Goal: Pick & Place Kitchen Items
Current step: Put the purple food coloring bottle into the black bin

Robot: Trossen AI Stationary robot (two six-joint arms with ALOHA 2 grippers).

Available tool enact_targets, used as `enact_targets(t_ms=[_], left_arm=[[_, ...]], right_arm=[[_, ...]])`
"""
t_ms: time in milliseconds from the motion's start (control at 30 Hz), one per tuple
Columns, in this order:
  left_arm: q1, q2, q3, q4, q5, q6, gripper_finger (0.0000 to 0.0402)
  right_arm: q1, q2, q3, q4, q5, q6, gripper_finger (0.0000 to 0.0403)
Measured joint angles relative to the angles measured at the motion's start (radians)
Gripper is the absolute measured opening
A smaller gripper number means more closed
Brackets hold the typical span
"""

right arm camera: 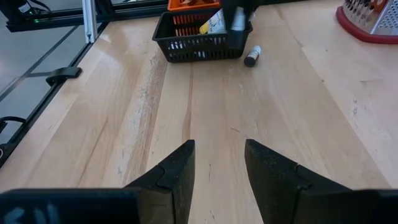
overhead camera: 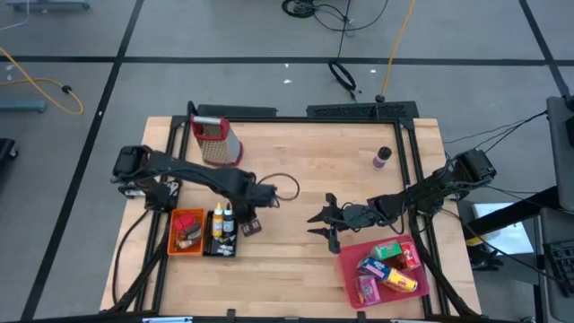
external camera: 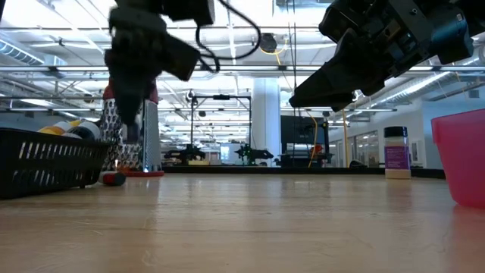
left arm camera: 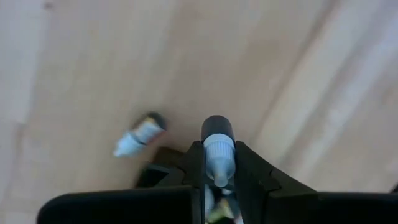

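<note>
My left gripper (overhead camera: 248,213) hangs above the table just right of the black basket (overhead camera: 221,235) and is shut on a little bottle (left arm camera: 217,155) with a black cap. A second little bottle (left arm camera: 140,134) lies on its side on the wood below, also seen in the right wrist view (right arm camera: 252,56). A yellow bottle and a dark one are in the black basket. My right gripper (overhead camera: 321,222) is open and low over the middle of the table, touching nothing. Coloured cartons (overhead camera: 392,265) lie in the pink bin (overhead camera: 352,269). My left gripper pinches the little bottle between its two fingers (left arm camera: 249,168), which point down from above. The white neck and black cap (left arm camera: 217,129) stick out past the fingertips. The bottle is lifted clear of the table; its white nozzle end shows between the fingers.
An orange basket (overhead camera: 186,231) with small pieces sits left of the black one. The red-topped metal grater (overhead camera: 215,139) stands toward the far left. A black-capped jar (overhead camera: 383,158) stands far right. Bare wood lies between the two grippers and along the near edge.
</note>
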Motion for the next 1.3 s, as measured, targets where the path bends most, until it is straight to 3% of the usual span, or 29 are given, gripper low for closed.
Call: enact_targets(t_ms=[400,633,933,1300], left_arm=[[-0.198,0.0,0.05,-0.14,-0.002,-0.173,0.0046],[-0.271,0.0,0.05,-0.199,-0.057,-0.3,0.0056],[-0.304,0.0,0.041,-0.19,-0.133,-0.333,0.0062],[-0.305,0.0,0.04,-0.189,-0.133,-0.308,0.0062]], right_arm=[[0.0,0.0,0.0,0.0,0.0,0.001,0.0132],[0.0,0.0,0.0,0.001,0.0,0.003,0.0132],[0.0,0.0,0.0,0.001,0.0,0.003,0.0132],[0.0,0.0,0.0,0.001,0.0,0.003,0.0132]])
